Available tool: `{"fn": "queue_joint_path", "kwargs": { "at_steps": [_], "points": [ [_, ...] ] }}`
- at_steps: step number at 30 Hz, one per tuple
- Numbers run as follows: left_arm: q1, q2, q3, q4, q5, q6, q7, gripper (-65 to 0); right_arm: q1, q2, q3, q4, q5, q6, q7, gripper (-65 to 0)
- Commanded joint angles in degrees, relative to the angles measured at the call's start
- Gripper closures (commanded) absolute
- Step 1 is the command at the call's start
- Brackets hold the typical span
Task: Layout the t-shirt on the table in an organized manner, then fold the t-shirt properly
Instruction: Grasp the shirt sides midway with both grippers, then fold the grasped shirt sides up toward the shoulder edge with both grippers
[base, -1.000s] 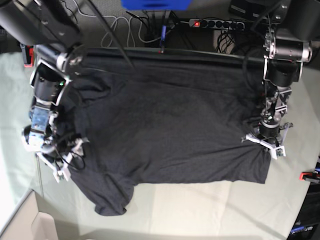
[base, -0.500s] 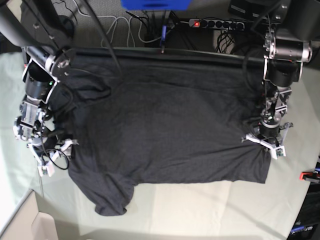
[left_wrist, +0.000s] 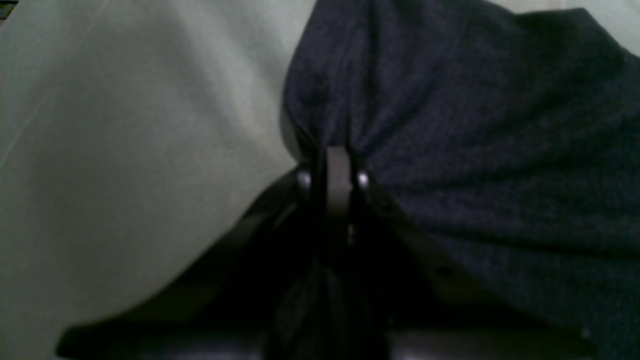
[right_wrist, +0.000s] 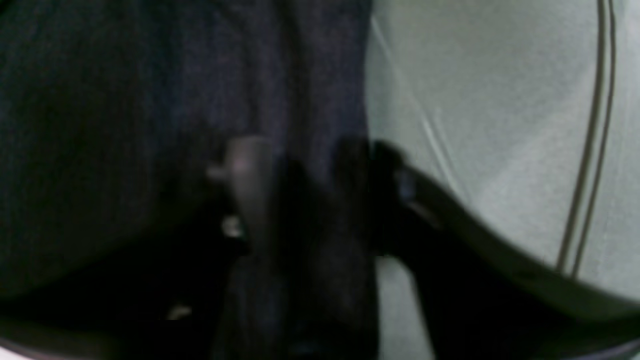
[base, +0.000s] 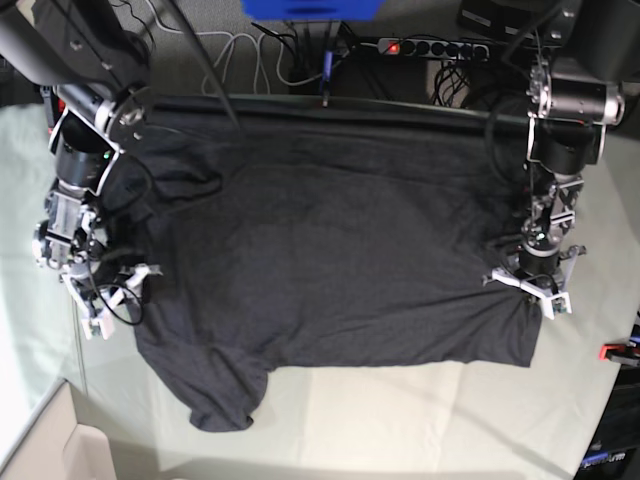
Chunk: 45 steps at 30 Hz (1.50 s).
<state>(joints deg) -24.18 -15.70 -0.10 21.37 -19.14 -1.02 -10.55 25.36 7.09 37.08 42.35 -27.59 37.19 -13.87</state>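
The left gripper's (left_wrist: 334, 170) fingers are pinched tight on a bunch of the shirt (base: 330, 250), with cloth gathered into pleats right at the tips. The right gripper's (right_wrist: 305, 165) fingers stand part-way apart with dark cloth between and under them; the wrist view is too blurred to tell whether they grip it or only straddle it.

The table (base: 420, 420) carries everything, its pale cover creased and bare along the near edge. The shirt lies spread flat across its far half, hem side by the left gripper (base: 533, 285), collar side by the right gripper (base: 105, 290), and one sleeve (base: 225, 400) hangs out toward the near edge. The cloth looks mostly smooth, with some puckers near the far sleeve, so laying out seems close to done and folding not begun.

Risks, as I judge them: if the right fingers have only a thin edge, a pull could slip it free and leave that side slack. An uneven tug against the left pinch would skew the shirt or drag it. The loose sleeve could fold under.
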Motion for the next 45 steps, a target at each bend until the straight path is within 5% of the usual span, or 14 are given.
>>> {"fn": "queue_joint_path", "kwargs": {
  "at_steps": [1,5,13,32,38,45],
  "points": [
    [-0.7,-0.6,0.1,0.0,0.1,0.7,1.7,-0.2,1.3,0.6,0.0,0.8,0.9,-0.3,1.3,-18.0],
    [-0.7,-0.8,0.1,0.0,0.1,0.7,1.6,-0.2,1.5,0.6,0.1,0.8,0.9,-0.3,1.3,0.0],
    [-0.7,-1.0,-0.2,3.5,-0.3,0.7,1.5,-0.2,1.3,0.9,1.5,2.5,0.9,2.8,1.1,0.0],
    [10.0,-1.1,-0.5,28.3,-0.4,1.2,2.1,-0.2,-7.4,-4.8,6.1,23.0,1.1,2.8,0.9,0.0],
    [13.5,-0.6,-8.0,32.0,-0.4,1.0,2.1,-0.2,-11.3,-5.0,5.9,27.8,8.2,2.8,0.6,0.0],
    [15.3,-0.8,-8.6,32.7,-0.4,0.8,2.1,-0.2,-15.0,-5.5,5.9,31.6,9.4,2.8,0.6,0.0]
  ]
}}
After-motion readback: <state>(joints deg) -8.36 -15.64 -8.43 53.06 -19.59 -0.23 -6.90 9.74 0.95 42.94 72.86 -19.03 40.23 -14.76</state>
